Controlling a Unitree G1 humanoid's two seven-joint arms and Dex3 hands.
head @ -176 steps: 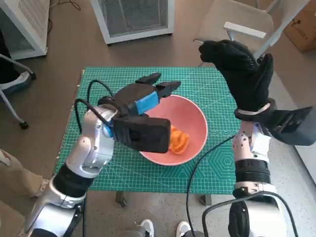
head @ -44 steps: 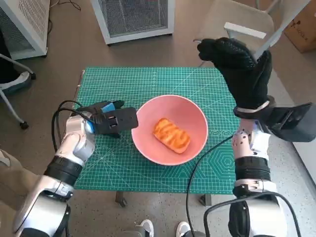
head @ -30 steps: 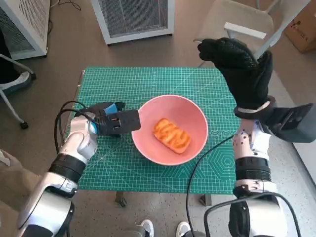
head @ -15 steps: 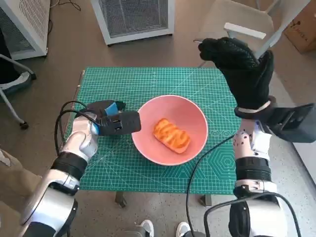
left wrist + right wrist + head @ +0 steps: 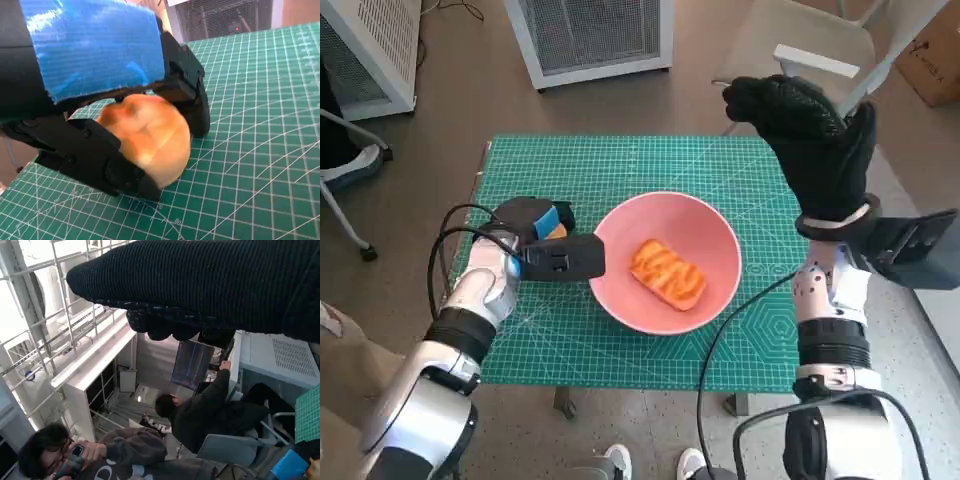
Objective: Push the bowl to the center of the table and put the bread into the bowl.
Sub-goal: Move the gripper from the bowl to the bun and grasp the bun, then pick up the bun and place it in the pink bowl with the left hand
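Two pieces of bread show here. One bread (image 5: 667, 273) lies inside the pink bowl (image 5: 720, 225), which sits about mid-counter on the green cutting mat (image 5: 620, 165), so the push looks done and one load is already in. The second piece, a round bun (image 5: 145, 132), rests on the mat just left of the bowl, and the left robot hand (image 5: 535, 225) is cupped over it: the left wrist view shows black fingers (image 5: 90, 157) touching both sides of the bun, clamped on it while it sits on the mat. That hold looks like the start of a lift toward the bowl.

The bowl's near rim stands just beside that hand, so the bun would have to rise above the rim to go in. The left arm's black wrist block (image 5: 560, 258) lies close to the rim and could nudge the bowl.

The right robot hand (image 5: 810, 140) is raised off the counter's right edge, gloved fingers curled in and holding nothing, clear of the work.

Beyond the counter stand a white cabinet (image 5: 590, 35) and a chair (image 5: 800, 50). People (image 5: 210, 410) sit in the right wrist view.
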